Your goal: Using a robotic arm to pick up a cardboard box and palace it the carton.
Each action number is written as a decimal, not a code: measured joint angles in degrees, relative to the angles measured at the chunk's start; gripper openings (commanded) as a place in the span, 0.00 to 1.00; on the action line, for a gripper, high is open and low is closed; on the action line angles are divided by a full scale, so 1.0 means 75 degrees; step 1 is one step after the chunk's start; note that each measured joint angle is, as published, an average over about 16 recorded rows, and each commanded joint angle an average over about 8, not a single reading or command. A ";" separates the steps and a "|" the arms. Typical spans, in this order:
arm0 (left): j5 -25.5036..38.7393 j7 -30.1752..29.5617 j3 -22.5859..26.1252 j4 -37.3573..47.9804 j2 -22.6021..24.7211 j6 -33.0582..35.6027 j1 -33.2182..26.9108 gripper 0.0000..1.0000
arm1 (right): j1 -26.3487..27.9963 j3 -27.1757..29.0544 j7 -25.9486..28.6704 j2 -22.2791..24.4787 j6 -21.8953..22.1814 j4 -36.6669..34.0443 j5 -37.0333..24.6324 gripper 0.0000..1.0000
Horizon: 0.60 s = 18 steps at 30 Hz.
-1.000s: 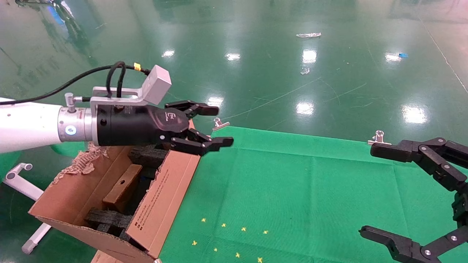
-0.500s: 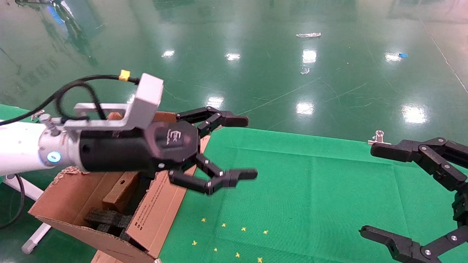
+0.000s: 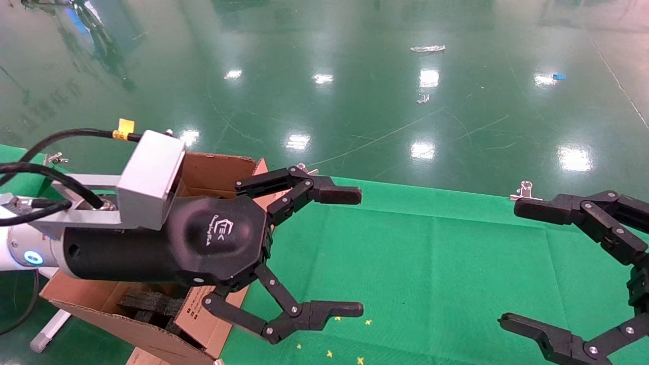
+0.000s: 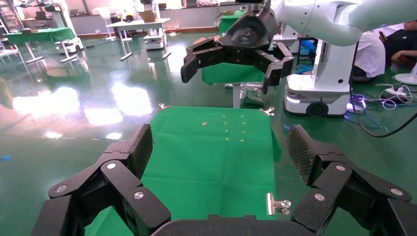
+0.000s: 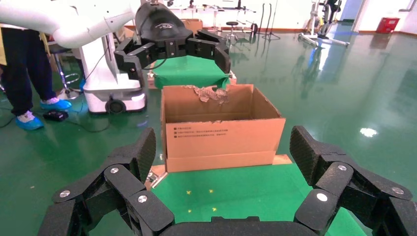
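Though head-hidden, carton [image 5: 223, 129] front face visible.

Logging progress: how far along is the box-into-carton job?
Done, apparently: no cardboard box lies on the green cloth, though the left gripper hides the inside of the carton. In hand: nothing; left gripper's fingers open, empty, over the cloth. Right gripper open, parked right. Left: confirm placement.
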 measured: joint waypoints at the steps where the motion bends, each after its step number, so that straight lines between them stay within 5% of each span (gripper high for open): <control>1: -0.0005 0.0001 -0.0009 -0.0008 -0.0001 0.0003 0.0009 1.00 | 0.0000 0.0000 0.0000 0.0000 0.0000 0.0000 0.0000 1.00; 18: 0.0054 -0.0015 0.0124 0.0112 0.0000 -0.0046 -0.0108 1.00 | 0.0000 0.0000 0.0000 0.0000 0.0000 0.0000 0.0001 1.00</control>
